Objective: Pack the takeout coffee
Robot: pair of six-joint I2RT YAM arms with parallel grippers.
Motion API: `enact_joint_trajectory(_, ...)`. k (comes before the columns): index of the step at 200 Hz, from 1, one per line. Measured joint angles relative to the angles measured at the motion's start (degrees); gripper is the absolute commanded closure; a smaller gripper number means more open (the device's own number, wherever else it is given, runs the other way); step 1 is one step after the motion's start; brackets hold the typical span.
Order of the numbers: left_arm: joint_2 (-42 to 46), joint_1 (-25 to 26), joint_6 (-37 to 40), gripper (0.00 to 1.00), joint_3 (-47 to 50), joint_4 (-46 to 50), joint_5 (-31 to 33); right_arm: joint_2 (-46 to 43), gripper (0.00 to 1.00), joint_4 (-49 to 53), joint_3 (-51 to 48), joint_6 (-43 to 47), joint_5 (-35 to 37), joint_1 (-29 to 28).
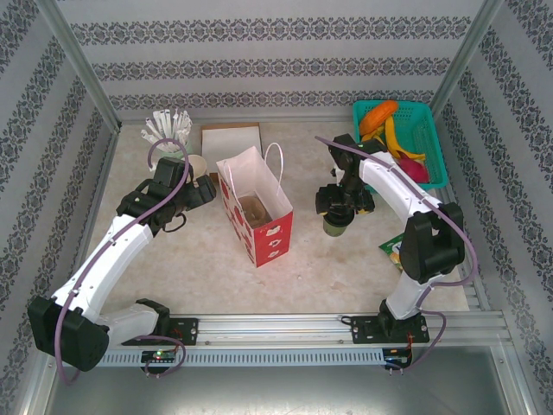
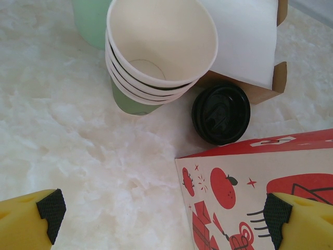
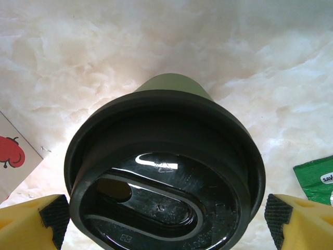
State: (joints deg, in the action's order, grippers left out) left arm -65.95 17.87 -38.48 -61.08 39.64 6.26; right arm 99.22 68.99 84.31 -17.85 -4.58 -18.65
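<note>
That black lid on the takeout coffee (image 3: 164, 172) is right up in the right wrist cam, sip hole facing us, green cup side just peeking out beyond it. The cup's standing upright on the marble-look desk (image 3: 156, 47), a bit to the right of the red paper bag (image 1: 257, 207) and not touching it.

The right gripper (image 3: 166, 219) has its jaws wide apart, one pad either side of the lid. It looks like there's a sliver of gap each side, so I'd say it's straddling the cup, not gripping it.

The left gripper (image 2: 161, 213) also has its jaws apart with nothing between them. It's hanging over the bag's corner, near the stack of lidless cups (image 2: 156, 47) and a spare lid (image 2: 221, 112).

So the step looks like the grab. My two cents:
- Get lower before closing. Pinching at the lid rim could pop the lid off or let the cup slip, and the paper wall below it is a better bite.
- Squeeze gently, because paper cups crush.
- Keep it dead upright on the lift, and clear the bag's top edge and white handles (image 1: 275, 160) before going across.
- The bag mouth is narrow and floppy, so the left arm steadying the bag's near wall would probably help.
- There's something brownish already at the bottom of the bag, and I can't tell what it is.
</note>
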Motion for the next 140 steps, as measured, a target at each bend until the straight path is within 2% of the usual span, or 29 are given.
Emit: enact_joint_trajectory(140,-0.1,0.0,0.2,0.00,1.2,0.0,0.0,2.7,0.02,0.2,-0.1,0.0,1.3,-1.2)
